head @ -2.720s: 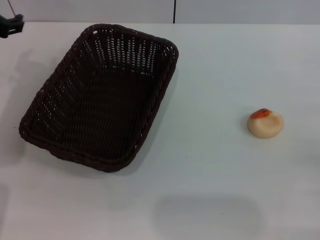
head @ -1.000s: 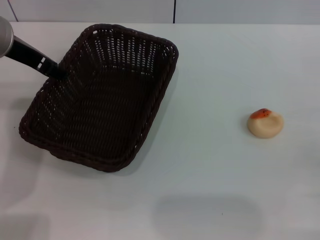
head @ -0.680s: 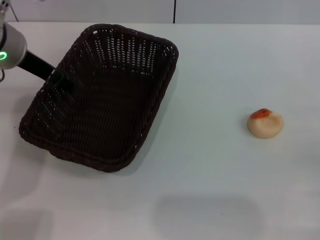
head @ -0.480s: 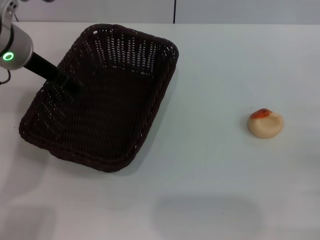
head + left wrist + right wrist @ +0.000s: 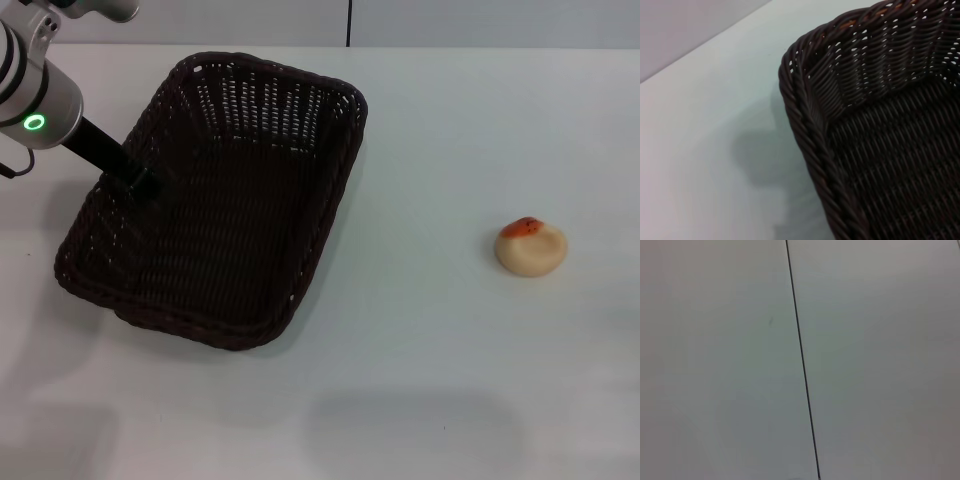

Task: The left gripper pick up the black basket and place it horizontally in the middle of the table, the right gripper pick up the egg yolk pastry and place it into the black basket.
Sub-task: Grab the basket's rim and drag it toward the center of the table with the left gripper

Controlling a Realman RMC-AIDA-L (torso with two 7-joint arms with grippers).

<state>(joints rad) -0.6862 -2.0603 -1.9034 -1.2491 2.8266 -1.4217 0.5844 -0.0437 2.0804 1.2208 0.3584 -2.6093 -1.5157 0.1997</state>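
Since the earlier frames, the black basket [image 5: 215, 200] has shifted a little toward the table's middle and turned slightly, and the left gripper [image 5: 140, 184], which had been off at the table's far left edge, has come in to the basket's left rim.

Nearest the robot, at 6 o'clock, the white table [image 5: 420, 400] is bare apart from a soft shadow. At about 3 o'clock sits the egg yolk pastry [image 5: 531, 246], a small cream bun with an orange-red patch on top. It is untouched and well apart from the basket.

The basket, a dark woven wicker tray, fills the area from 9 to 11 o'clock, lying diagonally rather than horizontally. In the left wrist view one corner of the basket [image 5: 875, 130] and its braided rim fill most of the picture. The left gripper's black tip meets the rim at about 10 o'clock, with the grey arm section and a green ring light [image 5: 35, 123] behind it. Its tip is lost against the dark weave, so whether its jaws are open or closed on the rim cannot be told.

The right gripper is out of sight. Its wrist view shows only a pale surface crossed by a thin dark line [image 5: 802, 360].

Likely risks: a hold on one rim only may let the basket pivot, tilt or slip free. If it is dragged, it could end up off-centre or still angled.
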